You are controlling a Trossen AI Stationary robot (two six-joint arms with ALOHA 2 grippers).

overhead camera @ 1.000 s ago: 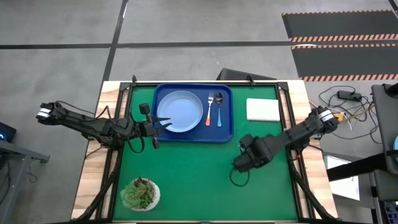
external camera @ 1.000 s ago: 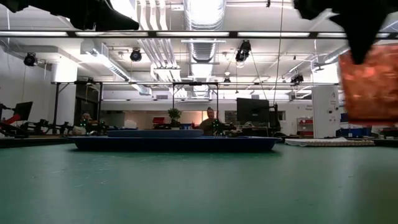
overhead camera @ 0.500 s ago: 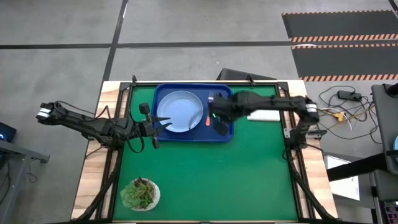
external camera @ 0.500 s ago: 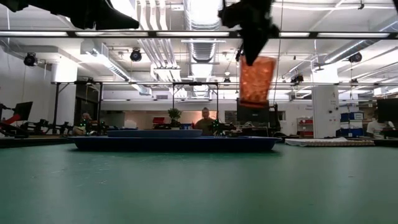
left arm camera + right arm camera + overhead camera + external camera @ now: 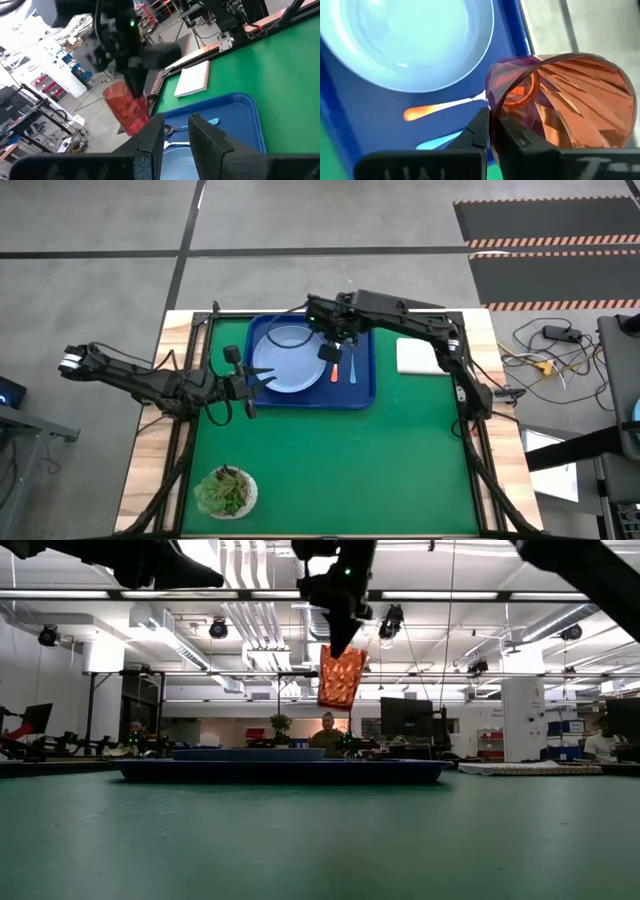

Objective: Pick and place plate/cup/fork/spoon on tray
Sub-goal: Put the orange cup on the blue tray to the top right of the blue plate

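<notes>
since half a second ago the right gripper [image 5: 331, 346] has swung further across the tray [image 5: 362, 394], from above the cutlery to above the plate's right edge, carrying the cup [image 5: 340, 676] with it. its fingers pinch the cup's rim, and the tumbler hangs tilted in the air above the tray, touching nothing below. on the tray lie the plate [image 5: 282, 361], the fork [image 5: 336, 370] and the spoon [image 5: 352, 371], the two utensils side by side just right of the plate. the left gripper [image 5: 262, 379] has not moved; it waits at the tray's left edge with its fingers spread.

the surface is a green mat [image 5: 330, 460] on a wooden table [image 5: 145, 470], with a white pad [image 5: 420, 357] right of the tray and a potted succulent [image 5: 226, 491] near the front left corner. beyond the table the low view shows a workshop with ceiling ducts, strip lights, monitors, and a person [image 5: 326, 733] seated far back. no writing is legible.
</notes>
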